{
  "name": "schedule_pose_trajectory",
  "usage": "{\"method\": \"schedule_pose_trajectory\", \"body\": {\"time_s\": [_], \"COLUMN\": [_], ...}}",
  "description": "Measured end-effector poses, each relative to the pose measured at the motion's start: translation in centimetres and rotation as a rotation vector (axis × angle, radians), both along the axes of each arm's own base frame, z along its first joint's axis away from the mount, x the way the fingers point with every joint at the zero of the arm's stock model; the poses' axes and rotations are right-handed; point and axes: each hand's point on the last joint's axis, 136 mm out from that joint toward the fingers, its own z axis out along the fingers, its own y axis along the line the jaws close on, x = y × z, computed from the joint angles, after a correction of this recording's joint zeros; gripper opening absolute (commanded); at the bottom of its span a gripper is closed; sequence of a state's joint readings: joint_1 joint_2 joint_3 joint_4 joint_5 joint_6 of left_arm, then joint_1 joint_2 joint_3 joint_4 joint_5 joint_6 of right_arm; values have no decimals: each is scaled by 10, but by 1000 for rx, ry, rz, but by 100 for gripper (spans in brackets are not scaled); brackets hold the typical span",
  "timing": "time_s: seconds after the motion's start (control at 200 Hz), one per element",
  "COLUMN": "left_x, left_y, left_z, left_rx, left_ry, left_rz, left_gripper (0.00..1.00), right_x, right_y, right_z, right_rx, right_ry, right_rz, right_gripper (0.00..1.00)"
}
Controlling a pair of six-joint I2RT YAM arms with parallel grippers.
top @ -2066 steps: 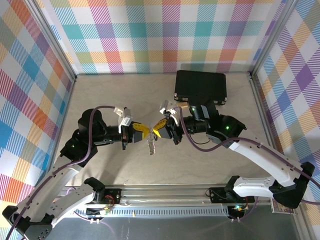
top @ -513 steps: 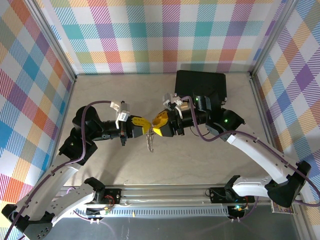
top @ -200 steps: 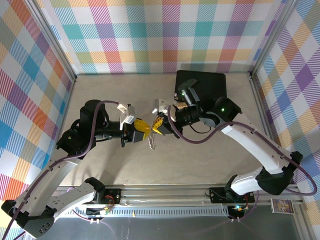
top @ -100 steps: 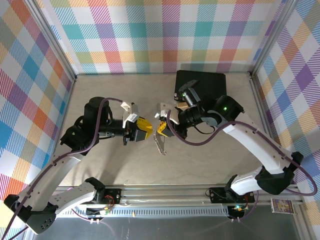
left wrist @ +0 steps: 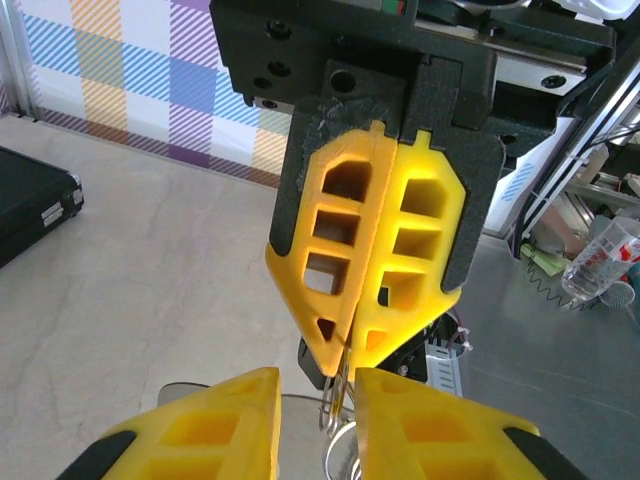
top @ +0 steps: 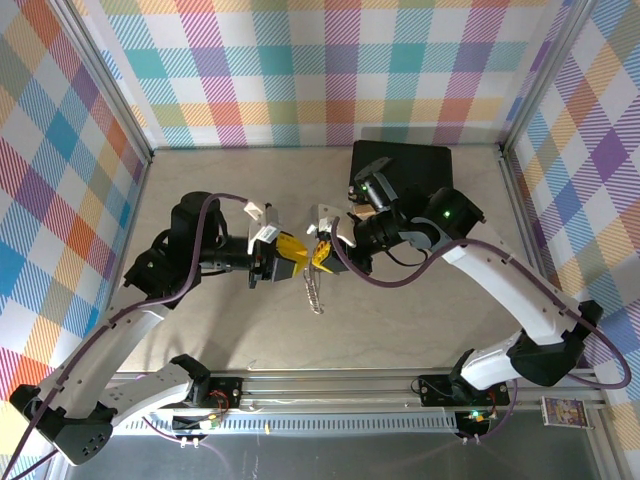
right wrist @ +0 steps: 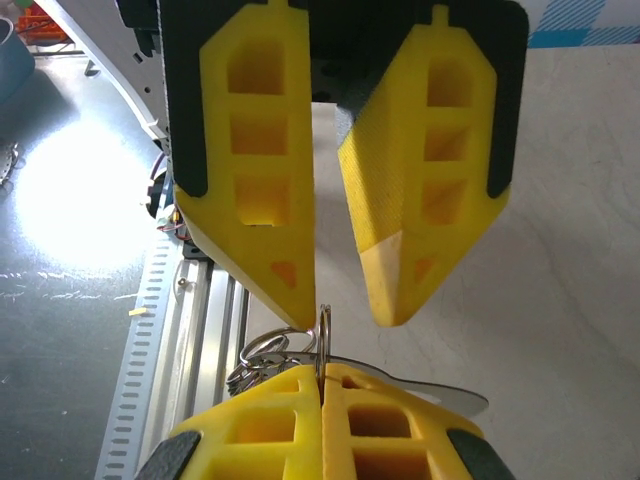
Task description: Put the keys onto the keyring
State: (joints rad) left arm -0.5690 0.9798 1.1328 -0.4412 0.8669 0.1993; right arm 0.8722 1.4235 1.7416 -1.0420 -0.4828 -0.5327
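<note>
Worktop (top: pixel 200 330) walled on three sides by plaid panels (top: pixel 330 70); aluminium rail (top: pixel 330 385) along the near edge. Black case (top: pixel 402 170) sits at the back right, by the rear wall. Wide bare surface to the left and in front of centre; both arms reach into the middle, well apart from the walls.

Left gripper (top: pixel 303 263) and right gripper (top: pixel 313 262) face tip to tip above mid-worktop, just beside each other. Keyring (top: pixel 315 292) hangs between them: thin silver loops with a short chain trailing toward the near edge. Its lower end hangs clear of the worktop.

Right wrist view: right fingers (right wrist: pixel 380 420) pressed together, pinching a thin ring edge-on. More loops bunch to their left, and a flat silvery blade (right wrist: pixel 440 397) juts right — key or not, cannot tell. Left fingers (right wrist: pixel 258 150) spread, tips either side of the pinched ring. Left wrist view gives the reverse angle — the ring stands in the gap between the spread tips. Overhead view adds the chain's full hang; the grip there is too small to read.
</note>
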Motion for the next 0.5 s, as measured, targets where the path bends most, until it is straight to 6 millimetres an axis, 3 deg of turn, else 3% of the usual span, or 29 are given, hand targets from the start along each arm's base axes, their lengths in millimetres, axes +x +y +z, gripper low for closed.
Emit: {"method": "schedule_pose_trajectory", "body": {"time_s": [0.5], "left_x": [0], "left_y": [-3], "left_z": [-5], "left_rx": [12], "left_ry": [-14], "left_rz": [-23], "left_gripper": [13], "right_x": [0], "right_y": [1], "right_z": [-1], "right_rx": [-1], "right_ry": [1], "right_rz": [1], "right_gripper": [0]}}
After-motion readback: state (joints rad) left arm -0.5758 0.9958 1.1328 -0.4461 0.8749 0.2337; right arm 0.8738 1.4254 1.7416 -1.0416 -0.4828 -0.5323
